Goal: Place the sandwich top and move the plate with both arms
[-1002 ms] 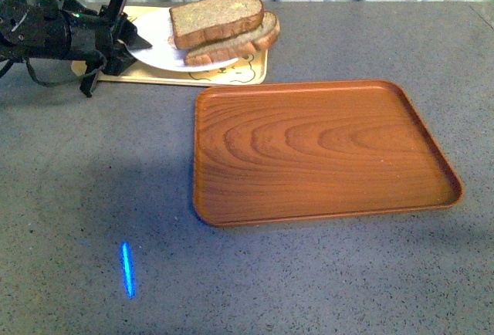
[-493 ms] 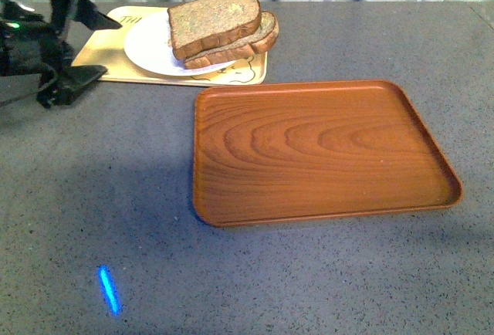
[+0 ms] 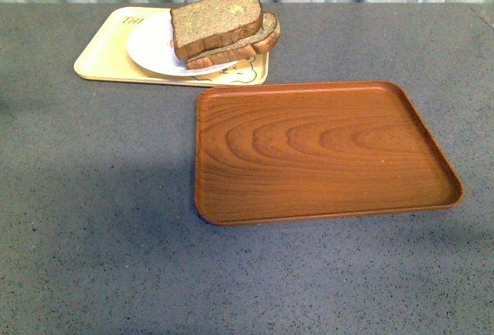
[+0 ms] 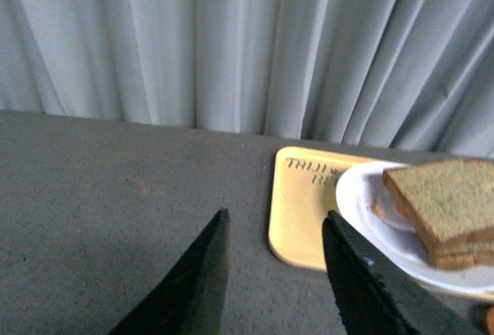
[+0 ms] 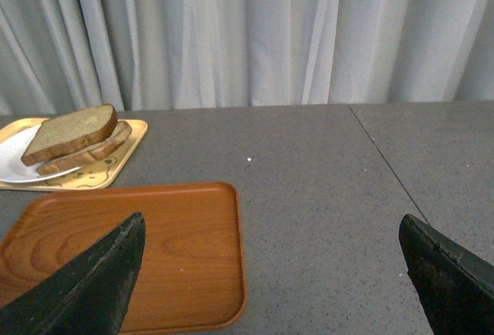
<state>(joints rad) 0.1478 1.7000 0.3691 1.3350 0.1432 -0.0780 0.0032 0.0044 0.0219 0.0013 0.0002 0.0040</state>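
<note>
Resting already on the stack, the sandwich top (image 3: 216,18) sits skewed over the lower slice (image 3: 245,40), on the plate (image 3: 150,45), itself on the yellow tray (image 3: 100,61) at the far left of the worktop (image 3: 93,219). Leaving the plate move undone, with the wooden tray (image 3: 324,150) nearby, apparently the goal. Showing both tools released: left tool (image 4: 274,273) spread, hovering near the yellow tray's corner; right tool (image 5: 270,273) spread wide back from the wooden tray. Absent from the front view, both.

Risking a slide of the overhanging top slice if the plate tips under uneven lifting. Risking a lost grip on the thin, shallow rim. Risking dragging the yellow tray along with a low approach.
</note>
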